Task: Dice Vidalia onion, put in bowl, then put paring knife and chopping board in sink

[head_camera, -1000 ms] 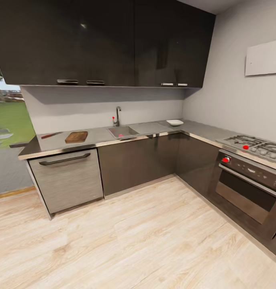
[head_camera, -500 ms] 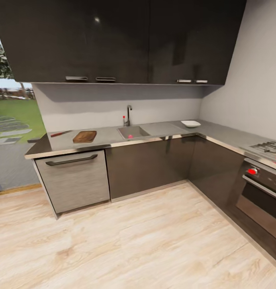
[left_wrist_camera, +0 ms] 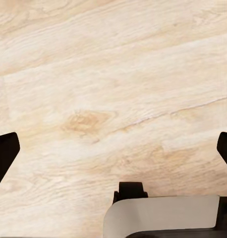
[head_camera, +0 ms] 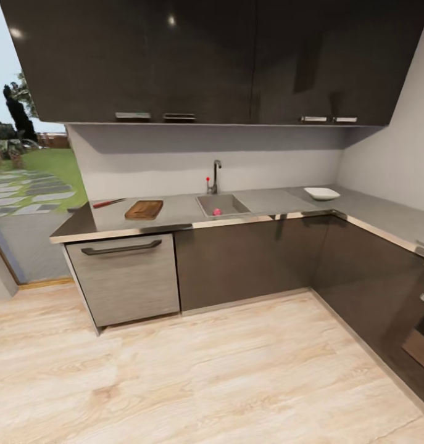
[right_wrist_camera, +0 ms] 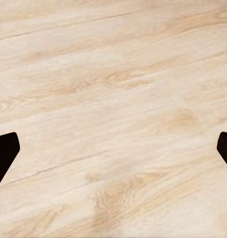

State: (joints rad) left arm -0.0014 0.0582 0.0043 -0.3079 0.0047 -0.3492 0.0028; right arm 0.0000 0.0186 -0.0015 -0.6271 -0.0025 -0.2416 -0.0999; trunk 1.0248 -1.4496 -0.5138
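Across the room, on the far tabletop: your task's things lie well apart from both sets of fingers.
Tabletop (head_camera: 174,213): glossy grey, L-shaped, above dark cabinets (head_camera: 242,259) and a pale drawer front (head_camera: 128,277).
Sink (head_camera: 223,205): a grey steel basin set into the tabletop, with a chrome tap (head_camera: 216,176) and red knob behind it.
Vidalia onion (head_camera: 216,211): a small pinkish bulb lying inside the sink, near its front wall.
Chopping board (head_camera: 144,209): brown wood, flat on the tabletop, to the left of the sink as you look from the head camera.
Paring knife (head_camera: 108,203): red handle, lying on the tabletop just beyond the board's left end, apart from it.
Bowl (head_camera: 321,193): white and shallow, on the tabletop near the corner, well to the right of the sink.
Left fingers (left_wrist_camera: 113,153): you see two dark tips at opposite edges of the left wrist view, spread wide, with nothing but floor (left_wrist_camera: 113,74) between them; a pale part of the robot shows below them.
Right fingers (right_wrist_camera: 113,153): likewise spread wide, dark tips at the edges of the right wrist view, holding nothing, over pale wood planks.
Floor: light wood, stretching between you and the cabinets.
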